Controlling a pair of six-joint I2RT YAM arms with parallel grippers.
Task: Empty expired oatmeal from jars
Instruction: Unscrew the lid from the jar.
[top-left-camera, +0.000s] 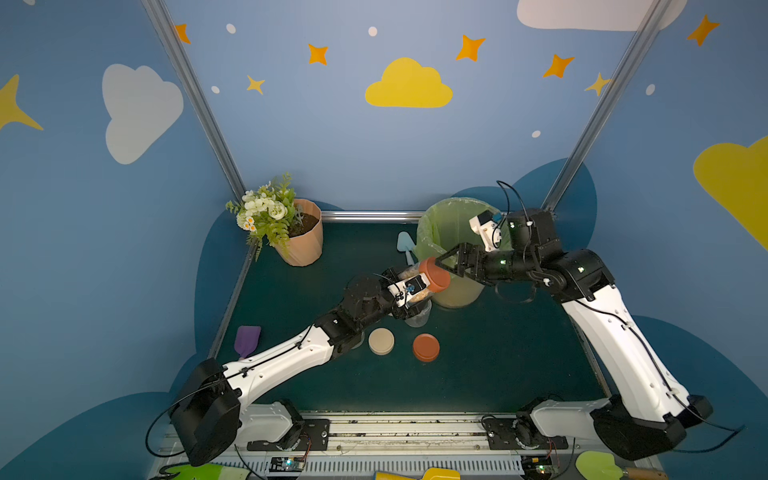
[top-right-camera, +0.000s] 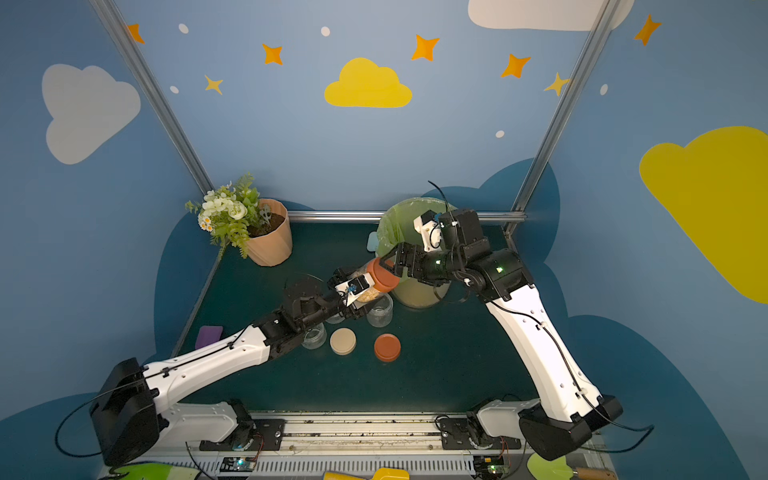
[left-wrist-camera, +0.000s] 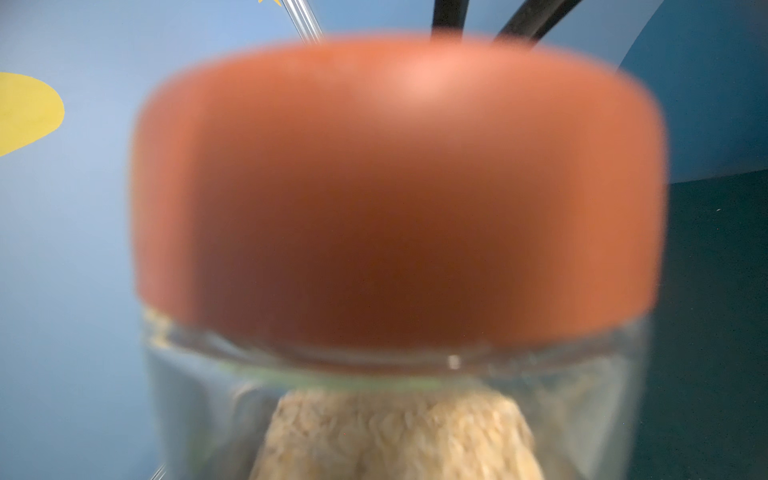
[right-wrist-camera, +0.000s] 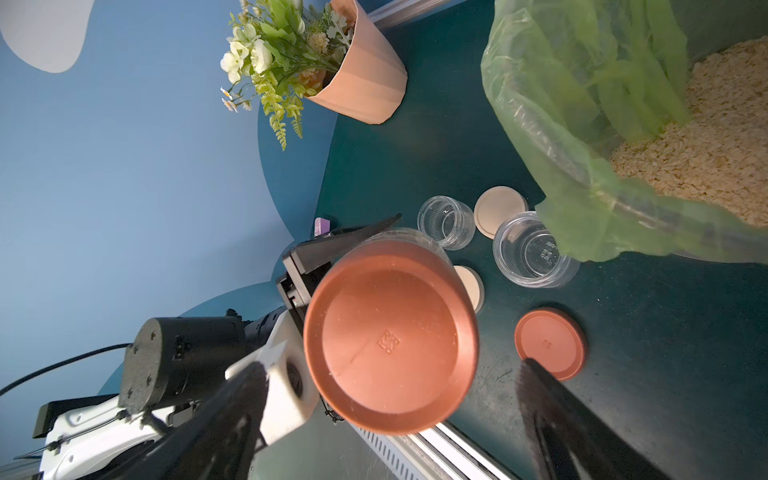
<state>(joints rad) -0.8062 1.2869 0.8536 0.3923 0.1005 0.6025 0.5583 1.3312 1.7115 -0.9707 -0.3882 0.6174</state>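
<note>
Dark table (top-left-camera: 498, 353): left gripper (top-left-camera: 407, 280) clamps jar (left-wrist-camera: 187, 395) of oatmeal (left-wrist-camera: 395, 436); right gripper (right-wrist-camera: 388, 368) gapes around lid (left-wrist-camera: 399, 187).
Off-centre closing may twist jar loose.

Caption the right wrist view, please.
Open right end effector flanking the rust-red round lid of a clear jar held by the left end effector, green-lined bin of oatmeal nearby.

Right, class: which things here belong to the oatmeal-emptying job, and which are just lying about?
Job: lidded jar, its oatmeal, empty jars, loose lids, lined bin.
Lying about: flowerpot, purple trowel, blue trowel.
</note>
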